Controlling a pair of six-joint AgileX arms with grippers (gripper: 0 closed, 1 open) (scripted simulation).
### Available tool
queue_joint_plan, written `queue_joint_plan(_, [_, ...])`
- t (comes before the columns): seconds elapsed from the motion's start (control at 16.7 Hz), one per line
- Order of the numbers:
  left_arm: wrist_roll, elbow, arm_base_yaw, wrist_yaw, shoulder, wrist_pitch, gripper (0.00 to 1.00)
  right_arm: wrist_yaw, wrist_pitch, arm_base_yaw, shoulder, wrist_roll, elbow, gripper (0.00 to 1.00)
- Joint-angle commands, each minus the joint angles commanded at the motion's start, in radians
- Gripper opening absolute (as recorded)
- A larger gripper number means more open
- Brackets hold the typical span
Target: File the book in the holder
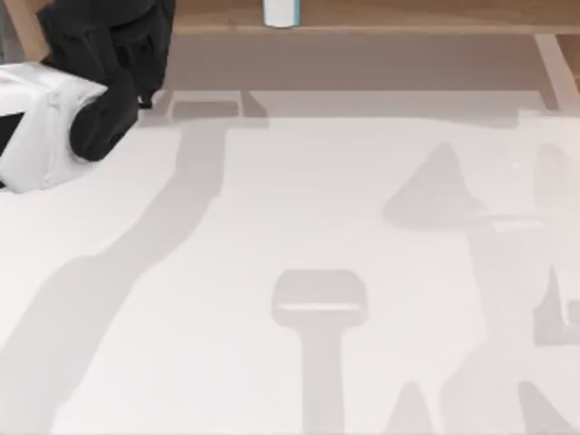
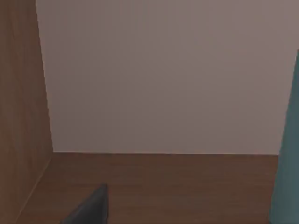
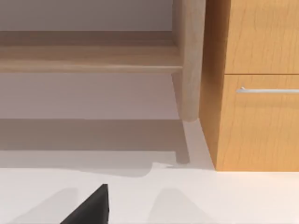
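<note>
One arm shows from above: my left arm (image 1: 82,82), black and white, sits at the far left corner of the bench (image 1: 299,208), reaching toward the long pale wooden shelf (image 1: 362,18) that runs along the back edge. Whether its gripper is wide or narrow I cannot tell; a single dark fingertip (image 2: 88,207) shows in the left wrist view. That view looks into a brown wooden recess with a side wall (image 2: 21,102), a floor board (image 2: 163,186) and a plain pale wall behind. At its edge stands a teal strip, the book (image 2: 287,154), upright with its long axis vertical; from above, a white and light-blue sliver (image 1: 281,12) pokes up at the shelf's top edge.

Toward the right, the right wrist view shows the shelf's whitish leg (image 3: 189,60) standing on the white bench, just beside an orange-brown cabinet (image 3: 254,84) with a metal drawer handle (image 3: 268,89). My right gripper's dark fingertip (image 3: 88,207) hangs over the bench; its opening cannot be told. Grey shadows lie across the bench.
</note>
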Motion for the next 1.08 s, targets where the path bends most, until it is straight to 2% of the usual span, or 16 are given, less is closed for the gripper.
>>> queue_joint_plan(0.24, [0.0, 0.199, -0.087, -0.08, 0.315, 0.106, 1.0, 0.0, 0.0, 0.0, 0.0, 0.0, 0.0, 1.0])
queue_joint_plan(0.42, [0.0, 0.292, -0.127, -0.116, 0.447, 0.156, 1.0, 0.0, 0.0, 0.0, 0.0, 0.0, 0.0, 1.0])
queue_joint_plan(1.08, [-0.001, 0.368, -0.128, -0.114, 0.514, 0.153, 1.0, 0.0, 0.0, 0.0, 0.0, 0.0, 0.0, 1.0])
